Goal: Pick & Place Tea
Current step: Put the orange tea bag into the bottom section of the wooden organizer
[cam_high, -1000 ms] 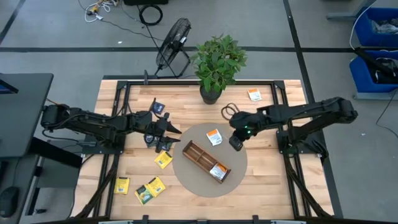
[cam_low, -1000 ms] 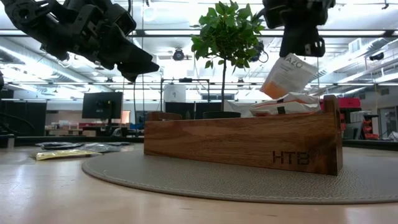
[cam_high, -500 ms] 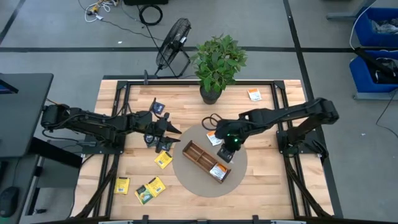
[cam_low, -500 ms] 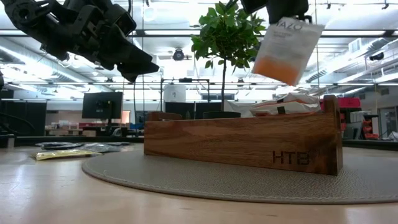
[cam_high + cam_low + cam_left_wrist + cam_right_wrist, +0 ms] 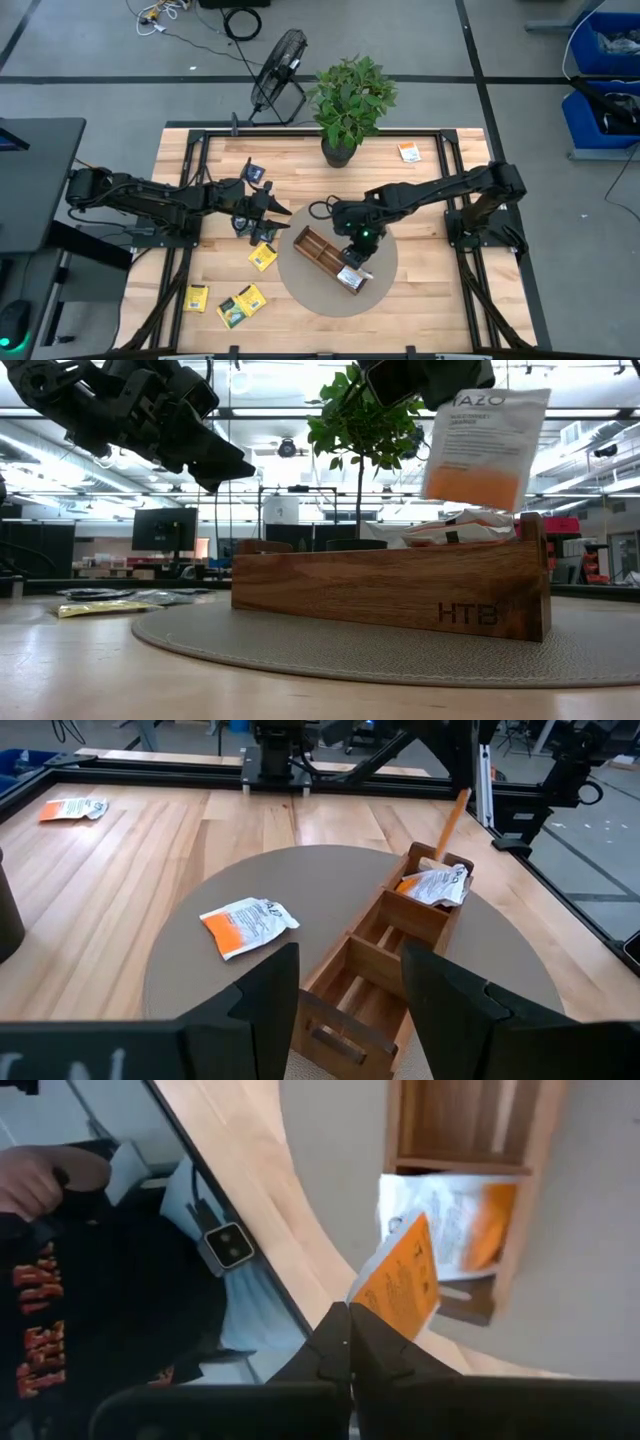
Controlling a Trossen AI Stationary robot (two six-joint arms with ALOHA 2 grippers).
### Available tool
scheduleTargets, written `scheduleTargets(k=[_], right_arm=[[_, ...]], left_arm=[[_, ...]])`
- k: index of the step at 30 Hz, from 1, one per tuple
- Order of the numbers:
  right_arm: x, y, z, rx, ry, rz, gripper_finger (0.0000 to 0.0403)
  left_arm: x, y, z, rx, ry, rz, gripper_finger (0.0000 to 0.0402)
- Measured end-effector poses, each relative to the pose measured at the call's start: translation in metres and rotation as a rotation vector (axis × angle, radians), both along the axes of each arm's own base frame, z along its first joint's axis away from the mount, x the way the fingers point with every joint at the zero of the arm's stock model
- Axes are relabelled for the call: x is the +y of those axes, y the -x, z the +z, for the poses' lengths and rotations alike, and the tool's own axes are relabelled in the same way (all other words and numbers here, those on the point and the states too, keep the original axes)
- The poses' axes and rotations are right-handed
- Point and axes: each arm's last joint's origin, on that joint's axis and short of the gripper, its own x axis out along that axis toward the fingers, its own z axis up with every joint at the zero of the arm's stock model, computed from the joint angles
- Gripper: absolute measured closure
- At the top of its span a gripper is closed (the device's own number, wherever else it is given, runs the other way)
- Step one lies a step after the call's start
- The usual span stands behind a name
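From above, the right gripper [image 5: 357, 247] hangs over the tray [image 5: 331, 259] on the round mat [image 5: 300, 283]. At table height, an orange-and-white sachet [image 5: 487, 448] dangles above the tray's end, pinched in its closed fingers. The left gripper [image 5: 345, 982], fingers apart, holds nothing beside the mat.

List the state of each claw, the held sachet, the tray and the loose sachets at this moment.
Right claw: shut on orange-and-white sachet, above the tray's end.
Orange-and-white sachet: hanging in the air over the tray.
Wooden tray: on the round mat; end compartment holds a sachet.
Left claw: open, empty, hovering left of the mat.
Sachet on the mat: lying flat.
Yellow sachets: flat on table.
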Motion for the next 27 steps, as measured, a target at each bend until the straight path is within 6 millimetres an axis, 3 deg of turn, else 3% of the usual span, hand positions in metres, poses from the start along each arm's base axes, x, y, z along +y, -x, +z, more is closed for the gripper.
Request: scheduleTargets(k=[27], right_arm=[[-0.005, -0.017, -0.033, 0.078, -0.020, 0.004, 0.0403]], left_arm=[[0.000, 0.001, -0.002, 0.021, 0.011, 0.003, 0.0218]])
